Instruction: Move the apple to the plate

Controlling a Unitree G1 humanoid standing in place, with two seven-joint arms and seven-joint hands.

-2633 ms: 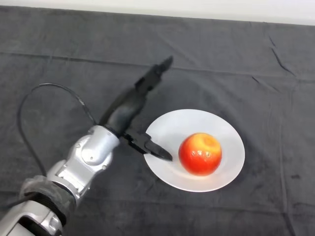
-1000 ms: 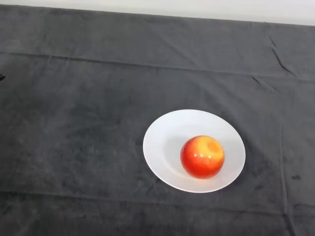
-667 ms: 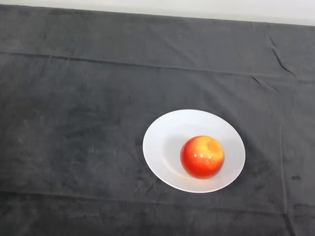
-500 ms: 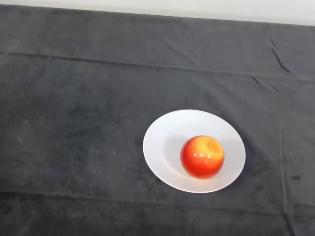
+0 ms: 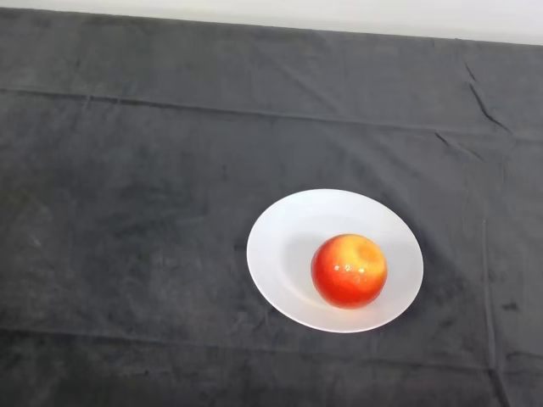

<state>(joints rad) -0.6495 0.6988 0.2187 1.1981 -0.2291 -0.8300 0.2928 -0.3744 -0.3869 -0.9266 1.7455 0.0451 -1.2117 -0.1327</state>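
A red and yellow apple (image 5: 349,270) rests on a white round plate (image 5: 284,237), a little right of the plate's middle. The plate lies on the dark cloth right of the view's centre. No part of the robot shows in the head view.
The dark cloth (image 5: 127,195) covers the table and has creases along the back and at the right. A pale wall strip (image 5: 339,13) runs along the far edge of the table.
The arm and hand, open beside the plate's left rim 2.6 s ago, have left the view to the left. The apple and plate have not moved.
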